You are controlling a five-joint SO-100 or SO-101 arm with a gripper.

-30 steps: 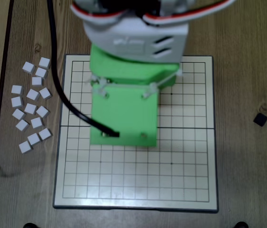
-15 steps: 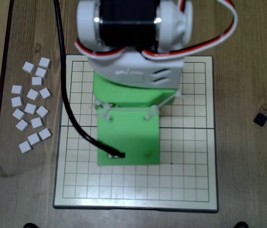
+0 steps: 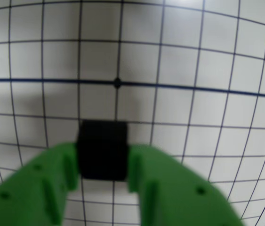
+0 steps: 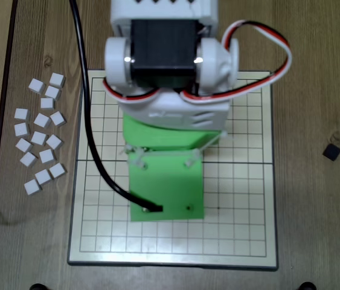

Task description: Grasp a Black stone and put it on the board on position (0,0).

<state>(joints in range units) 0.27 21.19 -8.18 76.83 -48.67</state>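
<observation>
Green fingers [image 3: 103, 165] pinching Black stone [image 3: 102, 149], arm shifted lower over board [image 4: 242, 199]

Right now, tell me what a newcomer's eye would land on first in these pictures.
In the wrist view, the green gripper clamps a Black stone just below the dot on the dark seam line of the board. In the overhead view, the arm's green and white body covers the board's middle, a cluster of white blocks lies left of the board, and a lone black block sits at right.
</observation>
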